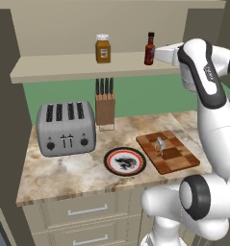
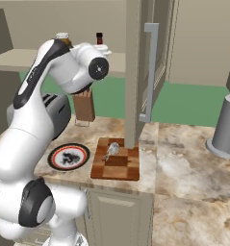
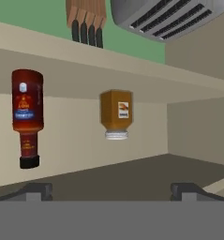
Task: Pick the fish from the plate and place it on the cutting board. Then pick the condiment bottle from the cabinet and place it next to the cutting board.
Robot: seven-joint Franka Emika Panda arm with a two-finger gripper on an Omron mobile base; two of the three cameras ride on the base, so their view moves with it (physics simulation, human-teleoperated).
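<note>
The arm reaches up high to the cabinet [image 1: 63,67] shelf. Its claw [image 3: 111,190] is wide and holds nothing, with the condiment bottle [image 3: 26,117] at its 10 o'clock.

Flat, even rendered light, soft faint shadows, no glare, perhaps slightly coarse detail.

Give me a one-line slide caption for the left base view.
Fish on cutting board; arm reaches toward condiment bottle on cabinet shelf.

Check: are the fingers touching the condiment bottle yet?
Apart. In the hand view the condiment bottle stands on the cabinet shelf well beyond the fingers, with bare shelf and wall between them; the fingers stand wide open with nothing between them.
</note>
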